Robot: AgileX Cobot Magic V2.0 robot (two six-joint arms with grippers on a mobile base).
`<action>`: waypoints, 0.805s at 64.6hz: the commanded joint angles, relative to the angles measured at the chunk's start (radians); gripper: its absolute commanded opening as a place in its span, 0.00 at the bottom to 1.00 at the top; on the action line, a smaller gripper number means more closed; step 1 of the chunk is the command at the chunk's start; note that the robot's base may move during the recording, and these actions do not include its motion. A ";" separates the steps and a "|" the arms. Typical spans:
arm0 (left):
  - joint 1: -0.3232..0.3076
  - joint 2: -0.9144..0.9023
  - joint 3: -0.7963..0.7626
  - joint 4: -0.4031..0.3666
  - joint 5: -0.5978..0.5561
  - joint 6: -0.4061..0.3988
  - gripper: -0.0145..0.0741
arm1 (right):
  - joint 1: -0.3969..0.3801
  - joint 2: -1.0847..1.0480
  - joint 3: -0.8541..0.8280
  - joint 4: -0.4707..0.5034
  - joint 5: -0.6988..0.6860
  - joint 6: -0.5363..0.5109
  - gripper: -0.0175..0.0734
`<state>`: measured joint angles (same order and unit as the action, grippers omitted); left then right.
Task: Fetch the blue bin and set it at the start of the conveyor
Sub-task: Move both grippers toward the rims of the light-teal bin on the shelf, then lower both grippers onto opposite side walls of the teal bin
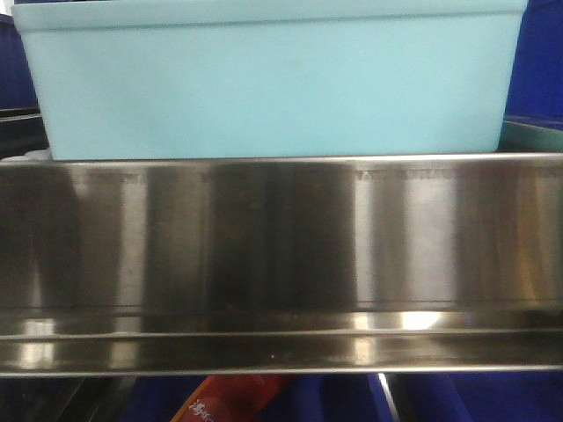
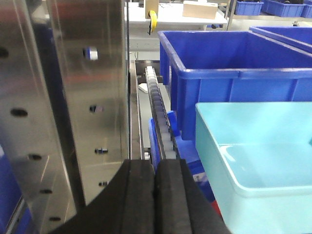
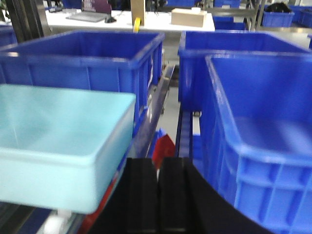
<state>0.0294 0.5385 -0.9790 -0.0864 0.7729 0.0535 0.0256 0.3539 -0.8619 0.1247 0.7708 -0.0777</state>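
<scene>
sitting on the shiny steel bench (image 1: 281,246), the pale aqua rectangular plastic bin (image 1: 273,79) fills the top of the front view. the left tool (image 2: 155,168), black jaws pressed together and holding nothing, hangs just left of the bin, beside a perforated steel upright (image 2: 87,97). the right tool (image 3: 158,163), likewise closed and empty, is just right of it, with dark royal-blue plastic crates (image 3: 83,53) behind the bin.

Blue bin (image 1: 273,88): smooth pale-aqua plastic, soft satin sheen. Shelf (image 1: 281,255): brushed steel, glossy, streaked reflections. Dark blue crates (image 3: 83,68): hard plastic, slightly glossy. Left fingers (image 2: 139,195), right fingers (image 3: 141,195): matt black, rubbery-looking.
</scene>
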 commanded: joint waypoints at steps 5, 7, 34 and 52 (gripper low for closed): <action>-0.004 0.006 -0.013 -0.015 -0.043 0.001 0.04 | -0.003 0.011 -0.021 0.007 -0.041 0.000 0.01; -0.004 0.006 -0.013 -0.015 -0.058 0.001 0.04 | -0.003 0.011 -0.021 0.007 -0.053 0.000 0.01; -0.089 0.107 -0.093 -0.093 -0.069 0.053 0.04 | -0.003 0.233 -0.129 0.157 -0.018 -0.063 0.01; -0.271 0.299 -0.266 -0.110 0.014 0.123 0.04 | 0.021 0.453 -0.290 0.244 0.010 -0.168 0.01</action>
<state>-0.2025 0.8013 -1.2024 -0.1859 0.7882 0.1653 0.0332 0.7703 -1.1102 0.3550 0.7878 -0.2273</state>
